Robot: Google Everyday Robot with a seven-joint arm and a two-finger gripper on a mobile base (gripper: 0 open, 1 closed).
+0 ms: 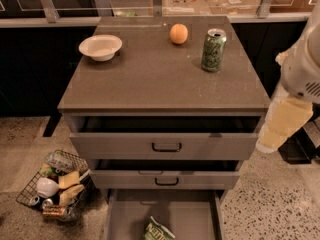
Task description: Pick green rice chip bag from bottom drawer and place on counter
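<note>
The green rice chip bag (158,230) lies in the open bottom drawer (131,213), near its front middle, partly cut off by the frame's lower edge. The counter (150,76) is the flat grey-brown top of the cabinet. My gripper (267,141), a pale yellowish end on the white arm, hangs at the right edge of the view. It is beside the cabinet's right front corner, higher than the counter top, well above and to the right of the bag, holding nothing that shows.
On the counter stand a white bowl (100,46) at the back left, an orange (178,33) and a green drink can (213,50) at the back right. The two upper drawers (165,146) are slightly open. A wire basket (56,184) of items sits on the floor at the left.
</note>
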